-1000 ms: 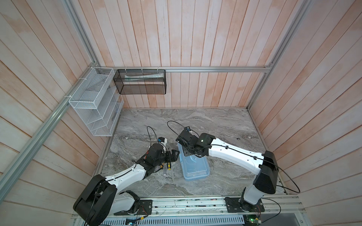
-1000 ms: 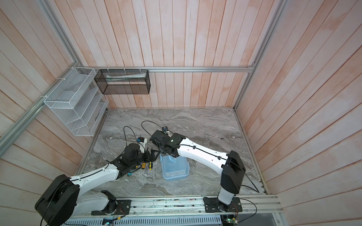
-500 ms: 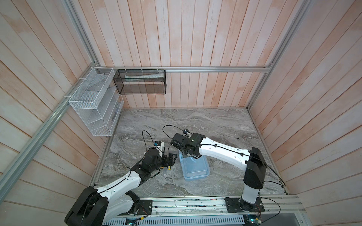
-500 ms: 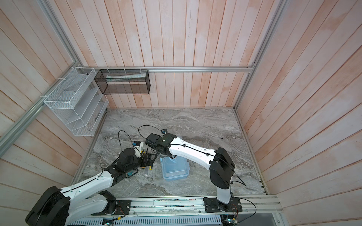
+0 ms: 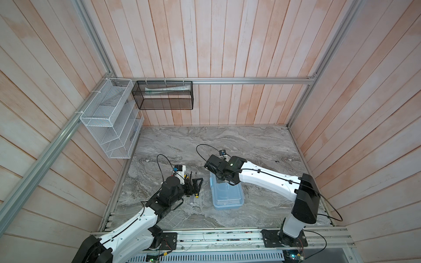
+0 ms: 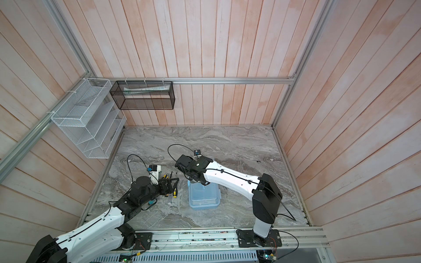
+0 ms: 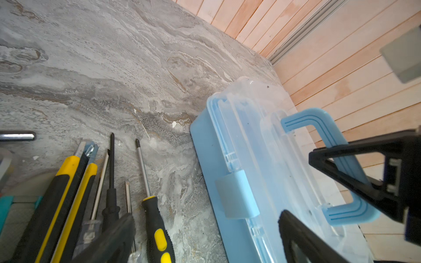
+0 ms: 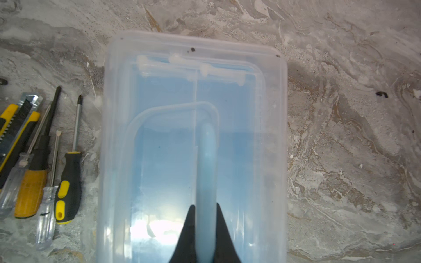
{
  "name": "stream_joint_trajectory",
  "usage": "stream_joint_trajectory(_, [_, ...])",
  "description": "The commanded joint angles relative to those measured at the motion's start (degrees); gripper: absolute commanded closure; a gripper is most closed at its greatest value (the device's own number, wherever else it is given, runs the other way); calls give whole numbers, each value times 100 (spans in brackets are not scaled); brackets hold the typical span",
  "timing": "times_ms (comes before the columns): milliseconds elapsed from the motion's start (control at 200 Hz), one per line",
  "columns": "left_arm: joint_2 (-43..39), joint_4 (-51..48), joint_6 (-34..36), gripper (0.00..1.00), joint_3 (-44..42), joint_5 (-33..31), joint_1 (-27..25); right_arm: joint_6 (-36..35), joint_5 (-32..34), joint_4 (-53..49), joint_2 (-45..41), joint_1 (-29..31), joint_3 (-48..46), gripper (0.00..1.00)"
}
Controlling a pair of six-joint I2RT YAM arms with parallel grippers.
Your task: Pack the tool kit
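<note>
Our right pincer [image 8: 205, 208] is clamped on the light-blue handle [image 8: 206, 159] of the tool case [image 8: 159, 91], one finger on each side of it. Our left pincer [image 5: 193, 183] stands spread wide over the loose tools, holding nothing. The grey marble tabletop [image 5: 227, 141] carries everything. The tool case sits near its front middle, with the see-through lid [image 7: 262, 136] resting on the base. The side latch [image 7: 237, 195] looks fastened. Just beside the case, on the left arm's side, lie a yellow-black cutter [image 8: 13, 127] and several screwdrivers [image 8: 68, 182], none touching it.
</note>
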Motion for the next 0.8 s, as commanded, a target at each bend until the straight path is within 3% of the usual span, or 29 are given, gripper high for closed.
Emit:
stream_joint_trajectory(0, [-282, 51, -78, 0, -175, -98, -9, 28, -40, 243, -276, -107, -178, 98])
stream_joint_trajectory(415, [-919, 387, -1, 0, -398, -145, 8, -107, -456, 1161, -759, -296, -714, 100])
stream_joint_trajectory(565, [-871, 260, 277, 0, -145, 117, 34, -412, -1228, 2097, -1036, -579, -1028, 100])
stream_joint_trajectory(670, [-806, -348, 386, 0, 201, -120, 89, -376, -1801, 2837, -1246, -734, -1469, 100])
stream_joint_trajectory(795, [-689, -962, 479, 0, 600, 20, 304, -299, -2394, 3686, -1500, -921, -1983, 100])
